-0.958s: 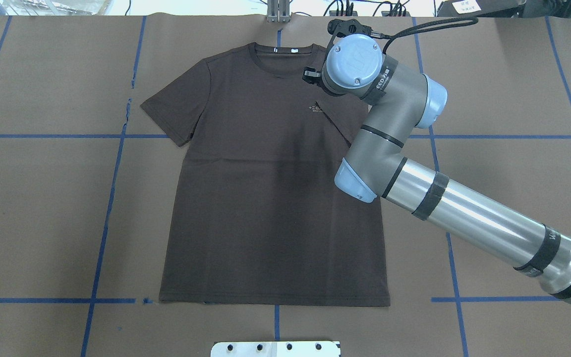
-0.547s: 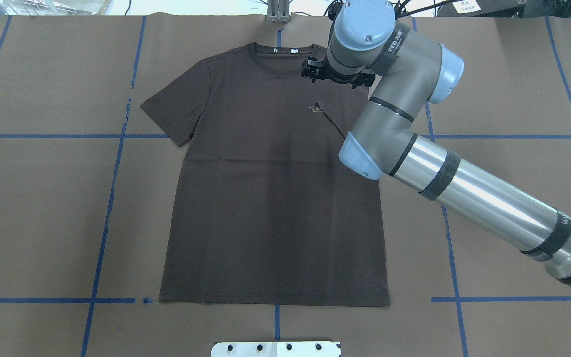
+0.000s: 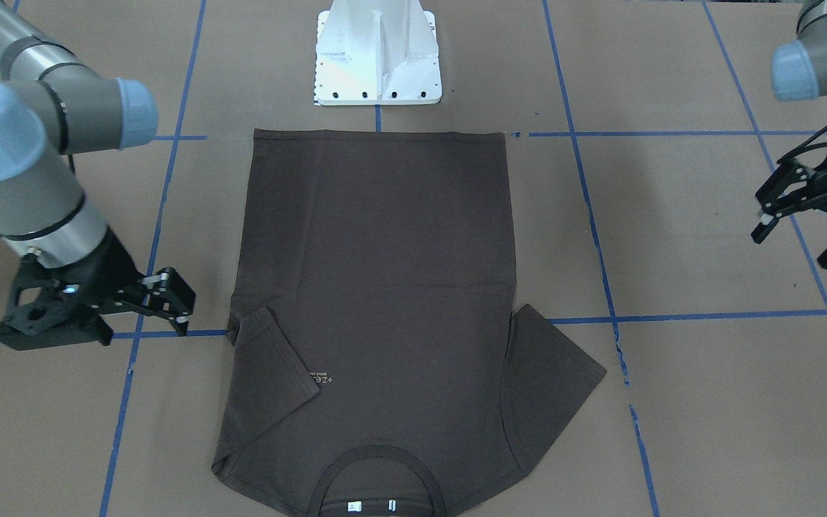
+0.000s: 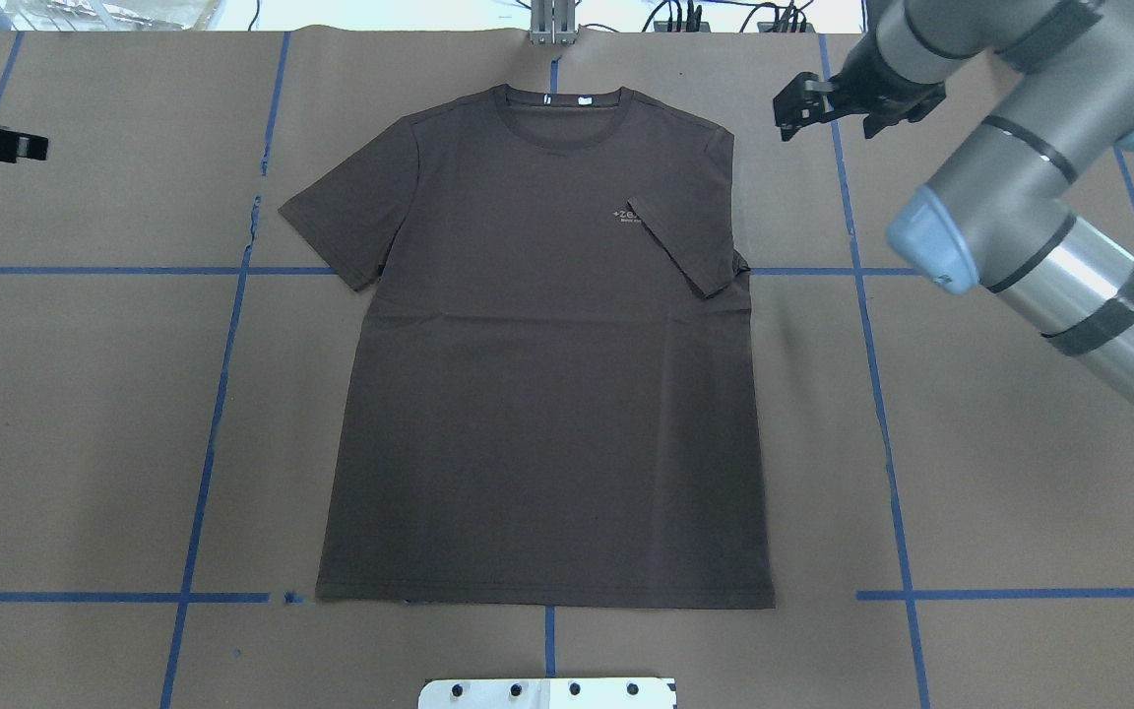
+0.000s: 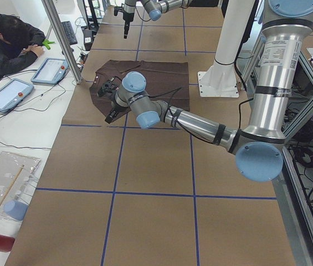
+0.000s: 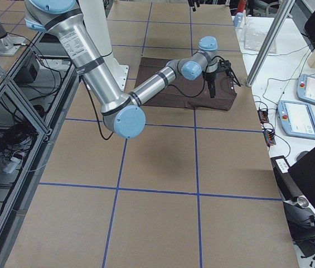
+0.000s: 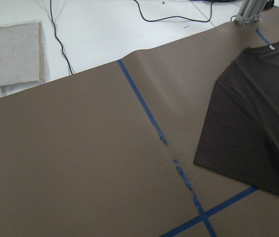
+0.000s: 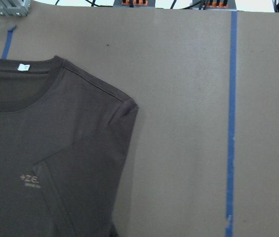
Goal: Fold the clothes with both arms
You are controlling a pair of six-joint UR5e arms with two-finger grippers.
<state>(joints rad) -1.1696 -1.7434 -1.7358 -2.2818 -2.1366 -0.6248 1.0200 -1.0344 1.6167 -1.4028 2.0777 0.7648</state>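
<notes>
Right gripper point(image 3: 173, 305), a black two-finger pincer, hangs with its fingers apart and holding nothing, just beside the shoulder of the dark brown short-sleeved cotton T-shirt point(image 4: 537, 394) and clear of the cloth; left gripper point(image 3: 797, 244) is likewise spread and empty, well apart from the garment on its own side. The shirt lies flat, front up, on the brown paper-covered table point(image 4: 971, 443) marked with blue tape lines point(image 4: 882, 414). The sleeve on the robot's right point(image 4: 685, 246) is turned in across the chest, its edge touching the small pale logo point(image 4: 628, 217), probably to square that side; the opposite sleeve point(image 4: 350, 222) lies spread out, likely the left arm's next job. The long axis runs away from the robot; the ribbed round collar point(image 4: 567, 96) points to the far edge, the hem toward the white metal base point(image 3: 377, 64).
</notes>
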